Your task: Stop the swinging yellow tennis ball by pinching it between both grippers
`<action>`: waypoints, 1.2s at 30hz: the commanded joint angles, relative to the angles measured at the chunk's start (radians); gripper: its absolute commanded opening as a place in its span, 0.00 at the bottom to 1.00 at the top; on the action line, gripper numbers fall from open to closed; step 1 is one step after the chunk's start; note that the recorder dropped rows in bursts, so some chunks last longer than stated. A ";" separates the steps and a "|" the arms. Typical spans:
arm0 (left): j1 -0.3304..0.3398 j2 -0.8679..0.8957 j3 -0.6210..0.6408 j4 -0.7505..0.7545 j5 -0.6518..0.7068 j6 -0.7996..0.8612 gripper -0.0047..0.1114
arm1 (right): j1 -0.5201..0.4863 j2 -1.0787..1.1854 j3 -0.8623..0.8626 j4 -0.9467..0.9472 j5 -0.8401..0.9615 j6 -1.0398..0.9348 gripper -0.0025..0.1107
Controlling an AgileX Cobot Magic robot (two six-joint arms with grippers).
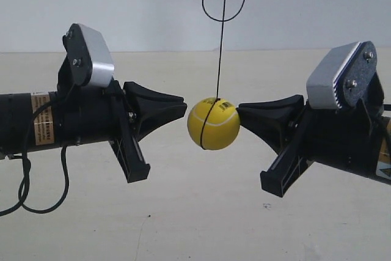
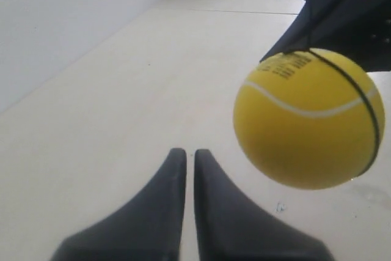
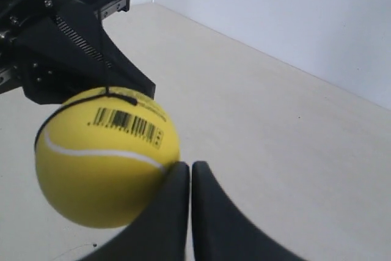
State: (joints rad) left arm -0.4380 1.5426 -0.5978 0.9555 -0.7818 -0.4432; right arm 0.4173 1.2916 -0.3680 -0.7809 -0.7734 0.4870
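The yellow tennis ball [image 1: 214, 123] hangs on a thin black cord [image 1: 221, 29] between two black pointed grippers. My left gripper [image 1: 183, 109], the arm at the exterior view's left, is shut, with its tip a hair short of the ball. In the left wrist view its jaws [image 2: 185, 154] stand beside and apart from the ball [image 2: 308, 120]. My right gripper [image 1: 240, 111] is shut too, and its tip touches the ball's other side. In the right wrist view the ball [image 3: 104, 157], barcode sticker up, rests against that gripper [image 3: 185, 168].
A pale tabletop [image 1: 195, 224] lies well below the ball, with a white wall [image 1: 153, 4] behind. Each arm carries a silver-grey box module [image 1: 96, 53] [image 1: 333, 74]. A black cable [image 1: 24, 181] loops under the arm at the exterior view's left.
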 commanded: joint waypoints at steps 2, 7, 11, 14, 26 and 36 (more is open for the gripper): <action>-0.002 -0.032 0.022 0.002 0.023 -0.013 0.08 | 0.001 0.000 -0.004 -0.009 -0.003 0.001 0.02; -0.002 -0.103 0.055 0.002 0.025 -0.013 0.08 | 0.001 0.000 -0.004 -0.009 -0.003 0.001 0.02; -0.002 -0.112 0.069 0.002 -0.005 -0.013 0.08 | 0.001 0.000 -0.004 -0.017 -0.003 0.013 0.02; -0.002 -0.086 0.069 0.002 -0.042 -0.013 0.08 | 0.001 0.000 -0.004 -0.058 -0.035 0.039 0.02; -0.002 -0.011 0.069 -0.137 -0.125 0.104 0.08 | 0.001 0.000 -0.004 -0.063 -0.046 0.029 0.02; -0.002 0.041 0.058 -0.157 -0.153 0.108 0.08 | 0.001 0.000 -0.004 -0.029 -0.020 -0.002 0.02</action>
State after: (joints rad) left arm -0.4380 1.5532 -0.5328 0.8209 -0.9196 -0.3424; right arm 0.4173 1.2916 -0.3680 -0.8288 -0.8058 0.4994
